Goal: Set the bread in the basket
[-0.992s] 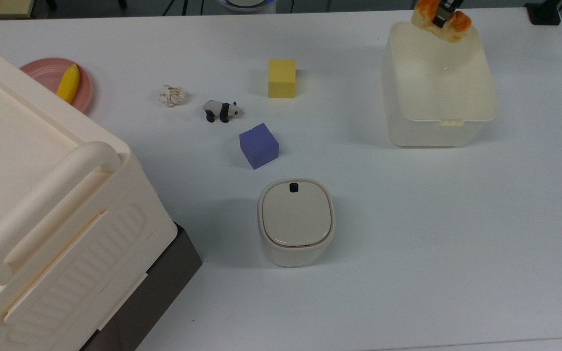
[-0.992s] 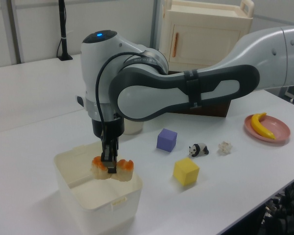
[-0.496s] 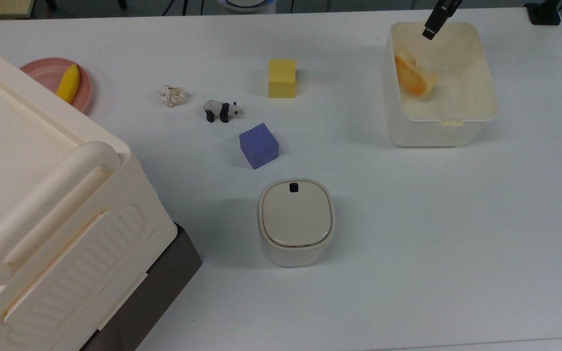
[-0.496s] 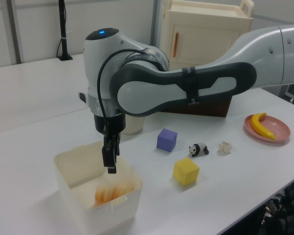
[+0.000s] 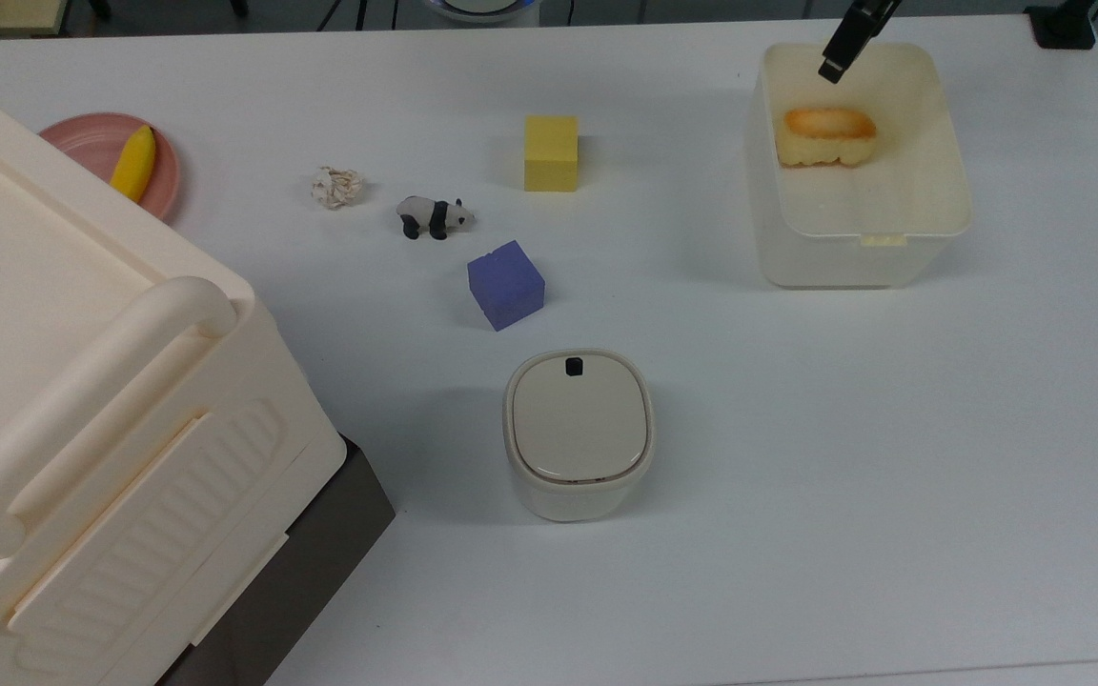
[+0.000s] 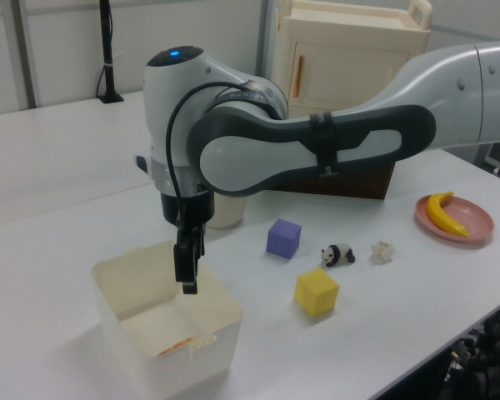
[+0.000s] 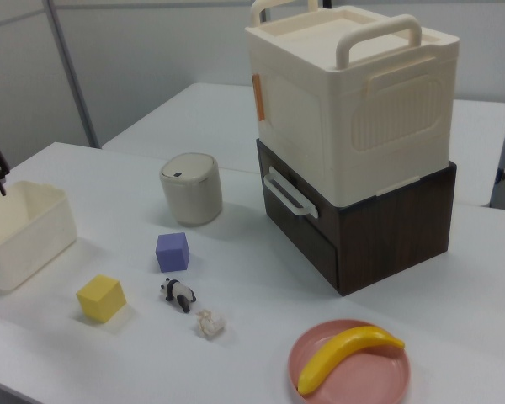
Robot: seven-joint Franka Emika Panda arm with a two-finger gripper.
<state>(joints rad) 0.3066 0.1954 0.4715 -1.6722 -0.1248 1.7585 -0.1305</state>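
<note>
the big cream box (image 5: 82, 400) with its thick handle is sitting on a dark cabinet (image 7: 379, 227), well apart from the gripper (image 6: 186, 271), at the top view's far left. the white table (image 5: 797, 429) is carrying everything else. the robot arm (image 6: 317, 154) is reaching across the left view and hanging its gripper straight down over the basket (image 5: 940, 224), which is standing directly beneath the fingertips. the gripper is holding nothing; how far its fingers are parted i cannot tell.

the small lidded bin (image 5: 578, 433) with the black button is standing well apart from the gripper, toward the top view's lower middle. the pink plate (image 7: 350, 370) is lying far from the gripper, with the banana (image 7: 347, 356) resting on it. the purple cube (image 6: 283, 238) and the yellow foam block (image 6: 317, 292) are sitting apart from the gripper on the left view's right.

the bread (image 5: 826, 136) is lying on the basket's floor, orange-brown top up, just below the gripper's tip in the top view and not touching it. the toy panda (image 5: 430, 216) and the crumpled paper ball (image 5: 336, 186) are lying farther off, past the cubes.
</note>
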